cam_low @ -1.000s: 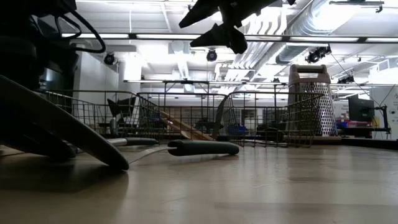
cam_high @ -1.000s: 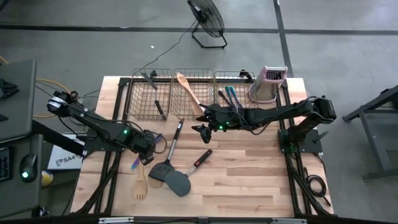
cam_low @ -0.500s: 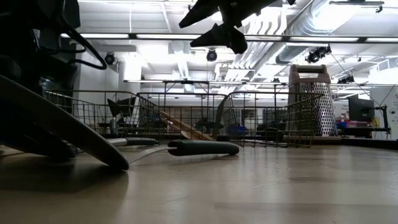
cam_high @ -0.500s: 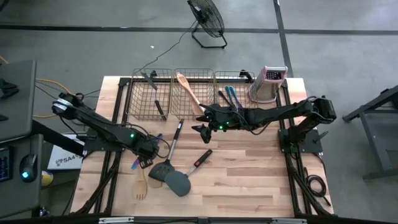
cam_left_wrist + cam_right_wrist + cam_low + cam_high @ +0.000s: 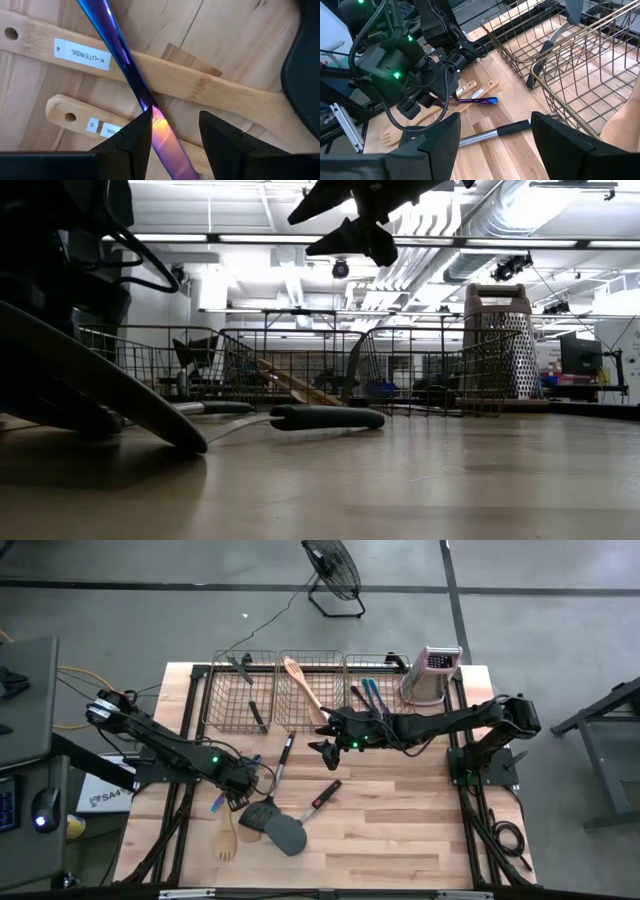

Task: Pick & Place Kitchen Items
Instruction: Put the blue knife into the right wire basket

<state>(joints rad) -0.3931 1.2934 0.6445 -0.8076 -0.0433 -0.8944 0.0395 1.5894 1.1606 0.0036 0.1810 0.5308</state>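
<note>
Butcher-block worktop point(image 5: 400, 830) on a grey concrete floor. Left pincer point(image 5: 172, 131) is down low at eight o'clock on the worktop, jaws parted either side of the purple utensil point(image 5: 125, 70), not closed on it. Under it lie two wooden utensils point(image 5: 200, 85); one white sticker reads "K-UTENSIL 4", the other shows a "5". Right pincer point(image 5: 322, 750) hangs above the middle, jaws wide, holding nothing. Dark spatulas point(image 5: 275, 825) lie at seven o'clock; wire baskets point(image 5: 310, 690) line twelve o'clock.
</note>
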